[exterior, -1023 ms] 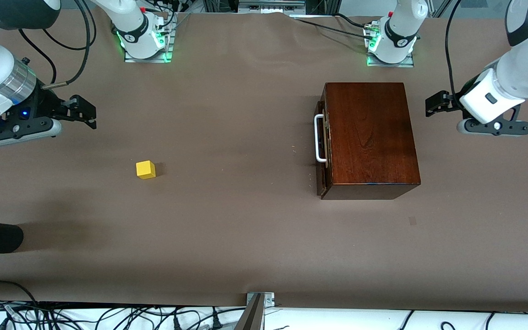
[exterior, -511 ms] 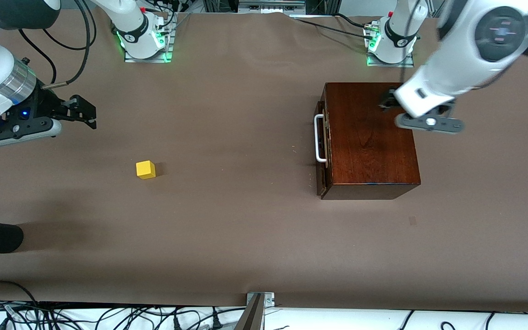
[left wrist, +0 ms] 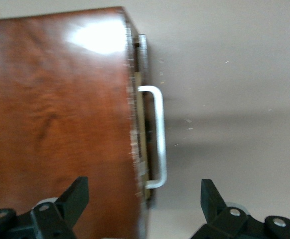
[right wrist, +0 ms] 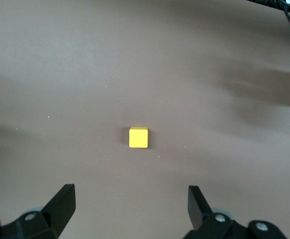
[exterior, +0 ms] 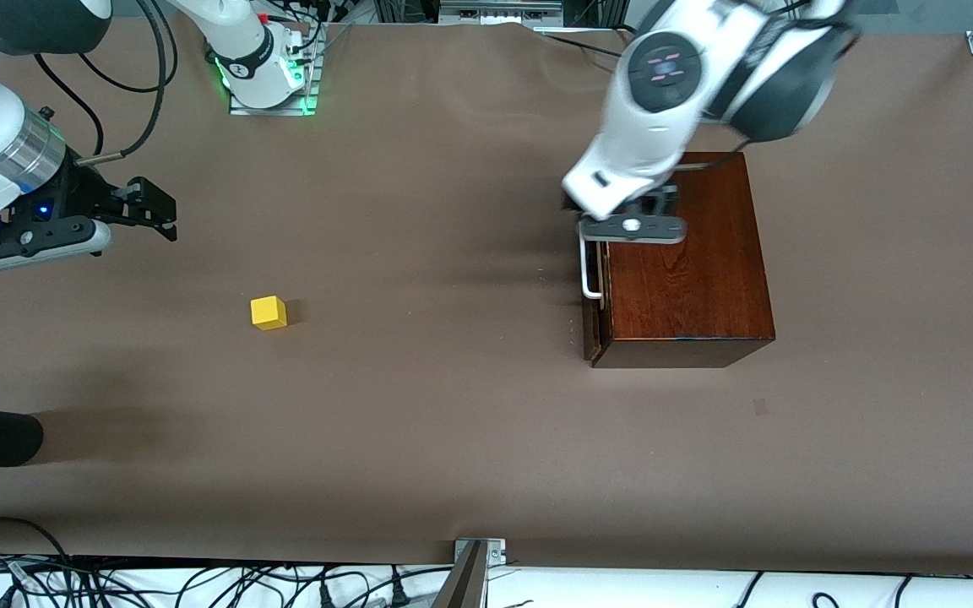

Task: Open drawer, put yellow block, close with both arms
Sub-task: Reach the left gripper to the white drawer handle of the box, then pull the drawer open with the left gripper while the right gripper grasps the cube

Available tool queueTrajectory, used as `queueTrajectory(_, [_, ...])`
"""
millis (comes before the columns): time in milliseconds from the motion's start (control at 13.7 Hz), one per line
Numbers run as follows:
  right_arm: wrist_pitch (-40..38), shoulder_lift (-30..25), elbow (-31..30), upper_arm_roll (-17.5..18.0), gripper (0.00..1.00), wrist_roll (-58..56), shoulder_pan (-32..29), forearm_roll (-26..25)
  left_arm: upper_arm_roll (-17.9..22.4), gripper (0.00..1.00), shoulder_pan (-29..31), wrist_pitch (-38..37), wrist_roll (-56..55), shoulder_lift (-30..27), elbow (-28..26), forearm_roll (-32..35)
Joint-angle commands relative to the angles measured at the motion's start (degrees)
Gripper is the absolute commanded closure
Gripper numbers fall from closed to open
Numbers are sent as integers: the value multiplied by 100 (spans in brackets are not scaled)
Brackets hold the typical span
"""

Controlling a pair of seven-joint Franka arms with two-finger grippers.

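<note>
brown paper covers the table (exterior: 453, 422). toward the left arm's end sits a dark wooden box (exterior: 689, 279), its drawer (exterior: 595, 329) pushed in, white handle (exterior: 589, 266) facing the right arm's end. the left gripper (left wrist: 144, 196) hangs over the handle end of the box, fingers spread wide, holding nothing. the yellow block (exterior: 269, 312) lies on the paper well apart from the box. the right gripper (exterior: 153, 205) waits above the table near the block, fingers spread, empty.
</note>
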Motion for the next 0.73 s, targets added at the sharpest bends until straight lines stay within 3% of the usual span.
queueTrajectory(0, [165,206,128,46,0,14,-31,120,93,0,-472,489,-796,531,103,143])
queueTrajectory(292, [298,391,110,46,0,-21,-39,129,84,0,-1044,640,-1458,1059,85,1329])
queueTrajectory(658, [324,1182,84,46,0,-47,-65,129,84,0,-1054,649,-1643,1367,-20,1717])
